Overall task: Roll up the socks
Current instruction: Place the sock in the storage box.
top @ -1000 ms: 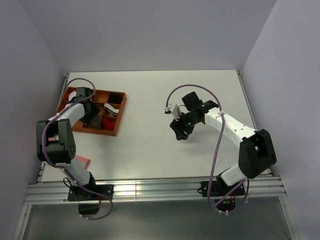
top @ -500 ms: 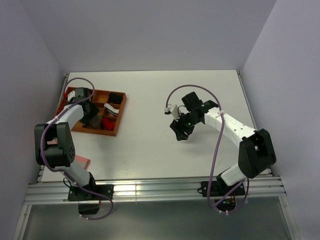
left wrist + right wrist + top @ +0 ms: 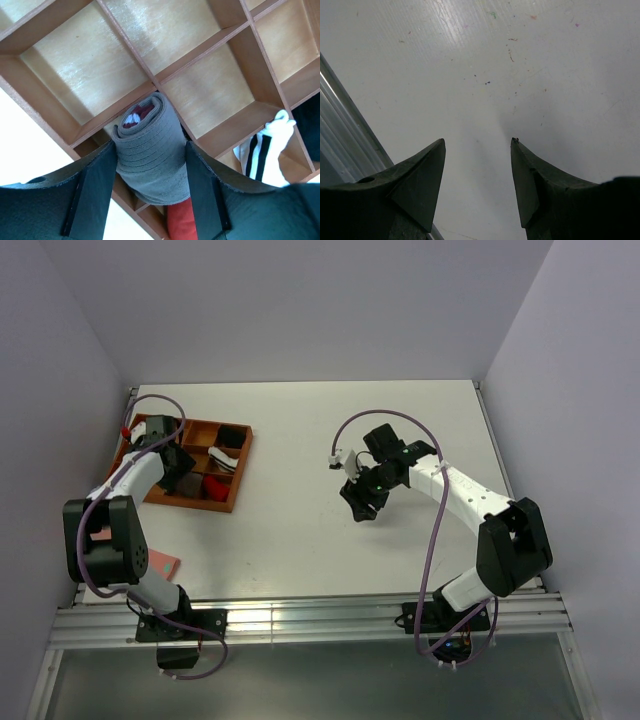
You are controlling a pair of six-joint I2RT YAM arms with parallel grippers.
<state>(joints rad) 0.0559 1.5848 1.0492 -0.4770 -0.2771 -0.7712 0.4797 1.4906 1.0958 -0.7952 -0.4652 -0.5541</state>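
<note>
Grey knit, wound into a fat roll (image 3: 147,125), is what I have pinched in the left gripper (image 3: 151,150), one finger on each side, above the dividers of the wooden tray (image 3: 90,70). A maroon-and-white cuff shows at its core. Red fabric (image 3: 181,225) peeks out under the near end; I cannot tell whether it is tucked into the roll or lying in the tray. A white sock with black stripes (image 3: 265,150) fills a neighbouring compartment. I judge the bundle light, soft and springy, apt to unwind if squeezed loosely, so I would hold it across the middle of the coil, never by the outer flap. The right gripper (image 3: 477,145) hangs released over the bare bench (image 3: 485,65), well apart.
</note>
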